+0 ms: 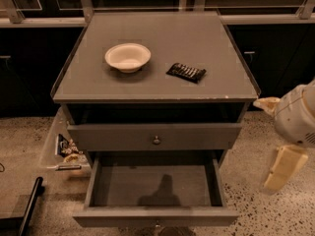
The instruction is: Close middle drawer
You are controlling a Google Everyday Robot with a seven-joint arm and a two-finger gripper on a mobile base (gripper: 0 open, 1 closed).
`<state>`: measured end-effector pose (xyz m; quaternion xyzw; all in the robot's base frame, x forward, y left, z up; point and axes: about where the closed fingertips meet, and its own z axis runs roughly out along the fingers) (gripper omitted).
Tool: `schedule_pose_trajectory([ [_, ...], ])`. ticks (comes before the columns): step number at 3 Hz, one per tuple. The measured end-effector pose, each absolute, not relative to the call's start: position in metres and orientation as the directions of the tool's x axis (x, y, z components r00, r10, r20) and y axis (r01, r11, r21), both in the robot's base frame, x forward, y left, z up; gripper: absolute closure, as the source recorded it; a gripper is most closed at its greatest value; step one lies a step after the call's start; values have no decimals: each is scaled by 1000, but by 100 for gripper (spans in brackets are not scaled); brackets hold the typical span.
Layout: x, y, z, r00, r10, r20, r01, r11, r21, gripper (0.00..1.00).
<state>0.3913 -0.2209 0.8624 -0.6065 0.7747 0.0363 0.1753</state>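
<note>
Middle drawer [155,216] stands pulled out, its inside bare. The claw [285,167] hangs to its right, well apart; I cannot tell its opening. Approach step: next, meet the front panel and push inward.

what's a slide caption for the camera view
Middle drawer wide open and bare; pincer apart from it at picture right.

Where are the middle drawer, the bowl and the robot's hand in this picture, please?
middle drawer [147,183]: camera view, on its bare grey inside floor.
bowl [127,57]: camera view, on its inner base.
hand [285,163]: camera view, at the right edge, on its pale lower part.
</note>
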Motion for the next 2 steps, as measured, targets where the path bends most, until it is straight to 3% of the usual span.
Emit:
schedule_pose_trajectory([
  [2, 367, -215, 809, -158, -921, -357, -967, 217, -132, 0],
])
